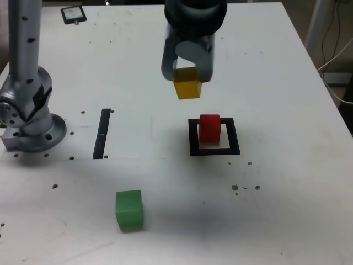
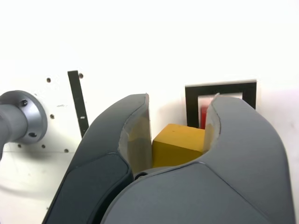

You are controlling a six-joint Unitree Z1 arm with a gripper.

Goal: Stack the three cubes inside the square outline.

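My gripper (image 1: 187, 74) is shut on the yellow cube (image 1: 188, 88), which hangs in the air above the table, a little behind and to the exterior view's left of the square outline (image 1: 214, 149). The red cube (image 1: 209, 127) stands upright inside that outline. In the wrist view the yellow cube (image 2: 178, 144) sits between the two dark fingers (image 2: 117, 135), with the square outline (image 2: 221, 95) and a sliver of the red cube (image 2: 203, 114) beyond it. The green cube (image 1: 129, 210) lies alone near the front of the table.
A thin black strip (image 1: 103, 133) lies on the table to the exterior view's left of the outline. The arm's grey base (image 1: 30, 110) stands at the left edge. A small dark device (image 1: 73, 14) lies at the far back left. Cables hang off the table's right side.
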